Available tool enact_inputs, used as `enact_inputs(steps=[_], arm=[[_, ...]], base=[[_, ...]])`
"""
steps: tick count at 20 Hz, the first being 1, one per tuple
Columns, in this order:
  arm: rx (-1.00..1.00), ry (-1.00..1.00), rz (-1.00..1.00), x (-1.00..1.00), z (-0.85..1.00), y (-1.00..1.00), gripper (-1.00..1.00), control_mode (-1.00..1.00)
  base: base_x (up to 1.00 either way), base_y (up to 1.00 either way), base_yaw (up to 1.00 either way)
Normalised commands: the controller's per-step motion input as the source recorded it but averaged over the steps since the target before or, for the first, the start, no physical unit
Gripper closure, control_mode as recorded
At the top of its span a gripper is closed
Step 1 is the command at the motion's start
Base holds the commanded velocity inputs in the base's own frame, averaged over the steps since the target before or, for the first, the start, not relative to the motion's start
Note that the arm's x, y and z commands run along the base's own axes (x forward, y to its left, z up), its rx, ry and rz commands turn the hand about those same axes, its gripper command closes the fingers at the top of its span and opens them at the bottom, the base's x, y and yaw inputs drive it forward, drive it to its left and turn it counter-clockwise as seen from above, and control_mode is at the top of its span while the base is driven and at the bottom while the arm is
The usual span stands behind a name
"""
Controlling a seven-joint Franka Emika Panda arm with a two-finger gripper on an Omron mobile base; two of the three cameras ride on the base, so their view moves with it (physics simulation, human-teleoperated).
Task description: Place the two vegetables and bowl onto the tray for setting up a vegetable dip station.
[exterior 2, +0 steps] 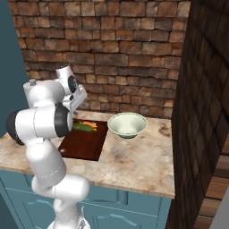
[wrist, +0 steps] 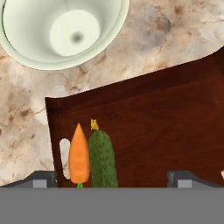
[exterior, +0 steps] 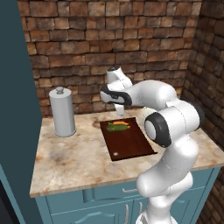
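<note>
Carrot (wrist: 79,156) and cucumber (wrist: 103,159) sit closest to the hand camera, lying side by side and touching, both on the tray (wrist: 166,127) near its slot-handle end. Carrot's pointed tip faces away from the lens, green stub toward it. Cucumber has a small yellow bit at its far end. Tray is dark reddish-brown, flat on the marbled counter (wrist: 162,39).

Gripper (wrist: 111,179) hangs above the tray with its two dark fingertips (wrist: 41,178) spread wide apart, nothing between them (released, empty). Both vegetables lie between the fingertips as framed, closer to one of them.

Bowl (wrist: 61,30), pale greenish-white, stands upright on the counter just beyond the tray's edge, not on it. From the right base camera the bowl (exterior 2: 127,125) sits just beside the tray (exterior 2: 85,142), to its right, apart from the vegetables.

Left base camera: tray (exterior: 129,142) lies mid-counter with a white dot near its front edge, carrot (exterior: 122,123) and cucumber (exterior: 116,128) at its far end under the arm's wrist. Tall grey canister (exterior: 62,112) with knob lid stands well to the left, near the brick wall (exterior: 109,39).
</note>
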Motion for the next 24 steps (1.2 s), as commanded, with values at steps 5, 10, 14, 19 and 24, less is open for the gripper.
enact_inputs(steps=[5,10,14,19,24], arm=[[0.0,0.03,-0.17,-0.44,0.13,-0.14,-1.0,-1.0],[0.0,0.01,-0.16,-0.24,0.06,-0.38,-1.0,-1.0],[0.0,-0.11,-0.13,-0.36,-0.01,-0.31,-1.0,-1.0],[0.0,-0.18,-0.15,-0.36,-0.01,-0.2,-1.0,-1.0],[-0.01,-0.17,-0.11,-0.22,-0.07,-0.26,-1.0,-1.0]], base=[[0.0,0.0,0.0],[0.0,0.0,0.0],[0.0,0.0,0.0],[0.0,0.0,0.0],[0.0,0.0,0.0]])
